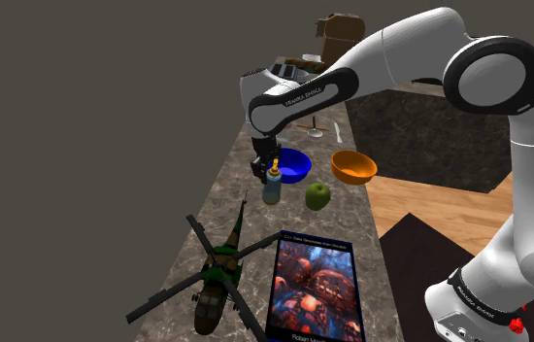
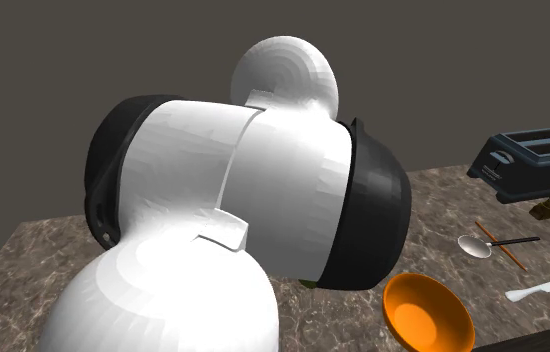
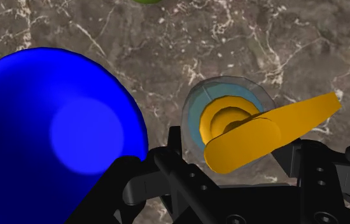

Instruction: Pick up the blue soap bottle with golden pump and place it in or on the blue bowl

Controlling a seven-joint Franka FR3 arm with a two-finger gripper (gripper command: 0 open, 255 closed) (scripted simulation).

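A: Gripper (image 3: 240, 151) released, fingers (image 3: 170, 153) spread either side of the golden pump (image 3: 269, 130). Nothing clasped.

B: Approach step, seemingly. Blue soap bottle (image 1: 272, 185) upright mid-frame in the shoulder view, blue bowl (image 1: 294, 165) just right.

A: Next: lower, then close below the pump.

B: Arm (image 1: 352, 83) stretched in from upper right, wrist pointing down.

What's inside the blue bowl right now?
Nothing: the blue bowl shows a bare interior. The end effector covers part of its rim; the soap bottle stands outside.
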